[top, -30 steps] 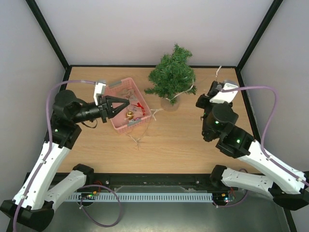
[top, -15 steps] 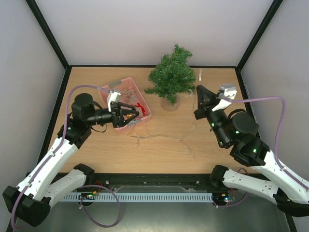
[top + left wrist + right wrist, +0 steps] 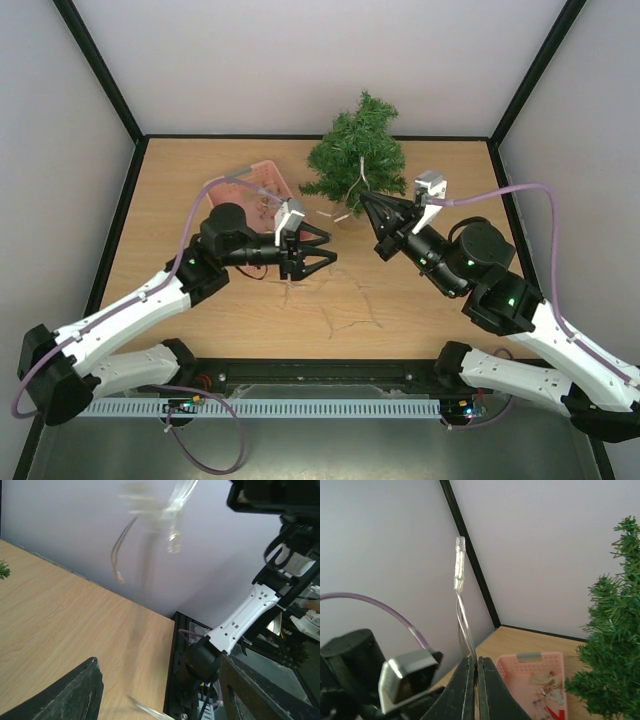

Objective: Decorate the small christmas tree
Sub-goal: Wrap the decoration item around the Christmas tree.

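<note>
The right gripper [image 3: 476, 662] has its two black fingers pressed together on a thin transparent wire of a light string [image 3: 463, 611]. The wire rises straight from between the fingertips and ends in a small clear bulb [image 3: 458, 560] above them. In the right wrist view, the small christmas tree with dark green bristly needle branches [image 3: 612, 655] stands to the right of these fingers. The pink plastic basket with perforated walls [image 3: 532, 669] lies ahead of them on the light wooden table [image 3: 510, 642]. Some small ornaments and something red are in the basket.

In the top view, the tree [image 3: 357, 158] stands upright at the far side of the table, just beyond the right fingers. One strand of the wire stands up from them, seen against its branches. More of the same wire lies in loose loops on the table [image 3: 200, 180], on the near side of both grippers.

The left gripper [image 3: 326, 251] has its fingers wide apart, with nothing between them. They point toward the right gripper, which is near but not touching. The basket [image 3: 262, 178] is behind the left fingers, partly hidden by the left arm. In the left wrist view, a blurred piece of clear wire [image 3: 150, 510] hangs above the open fingers [image 3: 70, 692].
</note>
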`<state>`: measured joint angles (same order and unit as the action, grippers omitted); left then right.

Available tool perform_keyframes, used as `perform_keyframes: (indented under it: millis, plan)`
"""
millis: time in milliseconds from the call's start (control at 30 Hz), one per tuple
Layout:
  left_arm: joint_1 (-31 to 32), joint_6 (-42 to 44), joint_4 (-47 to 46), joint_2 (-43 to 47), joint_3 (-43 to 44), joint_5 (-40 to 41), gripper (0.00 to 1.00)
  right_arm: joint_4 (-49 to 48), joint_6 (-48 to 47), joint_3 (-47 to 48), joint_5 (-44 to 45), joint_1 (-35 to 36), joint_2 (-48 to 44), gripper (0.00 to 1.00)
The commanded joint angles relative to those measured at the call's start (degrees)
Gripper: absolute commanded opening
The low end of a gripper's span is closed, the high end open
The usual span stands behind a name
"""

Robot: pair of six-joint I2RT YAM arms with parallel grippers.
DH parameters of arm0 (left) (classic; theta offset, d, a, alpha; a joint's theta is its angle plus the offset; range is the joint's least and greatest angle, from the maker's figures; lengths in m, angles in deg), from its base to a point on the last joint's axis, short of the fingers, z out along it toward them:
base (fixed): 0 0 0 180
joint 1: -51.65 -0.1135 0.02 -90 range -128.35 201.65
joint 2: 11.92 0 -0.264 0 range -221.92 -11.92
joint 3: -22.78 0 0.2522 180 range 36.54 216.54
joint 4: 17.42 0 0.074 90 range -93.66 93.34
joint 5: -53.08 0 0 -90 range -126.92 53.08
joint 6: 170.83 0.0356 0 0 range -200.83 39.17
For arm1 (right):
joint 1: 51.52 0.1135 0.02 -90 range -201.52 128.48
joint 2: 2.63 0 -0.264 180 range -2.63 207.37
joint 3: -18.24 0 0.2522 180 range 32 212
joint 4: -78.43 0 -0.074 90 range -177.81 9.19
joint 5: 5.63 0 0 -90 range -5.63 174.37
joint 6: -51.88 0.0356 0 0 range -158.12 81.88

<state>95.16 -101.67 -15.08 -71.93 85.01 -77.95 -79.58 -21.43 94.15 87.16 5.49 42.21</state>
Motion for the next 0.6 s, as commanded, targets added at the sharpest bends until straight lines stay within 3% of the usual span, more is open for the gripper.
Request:
perform_keyframes:
  millis: [0, 167, 333, 467, 567]
  plan:
    - [2.45, 2.05, -7.58, -3.22, -0.56, 6.25, 0.65, -5.68, 3.45, -0.69, -2.03, 0.11, 0.47, 0.02]
    - [2.85, 1.84, -11.12, -6.27, 0.23, 7.09, 0.61, -6.84, 3.99, -0.61, -2.76, 0.03, 1.20, 0.02]
    - [2.87, 1.71, -15.29, -7.13, 0.23, 6.34, 0.45, -6.87, 3.93, -0.78, -2.37, 0.10, 0.98, 0.02]
    - [2.84, 1.97, -17.02, -6.81, -0.42, 5.86, 0.40, -6.45, 3.79, -0.99, -1.62, 0.10, 0.31, 0.02]
    - [2.88, 2.73, -16.87, -6.47, -0.56, 6.11, 0.22, -6.27, 3.57, -1.18, -0.72, 0.11, -0.13, 0.02]
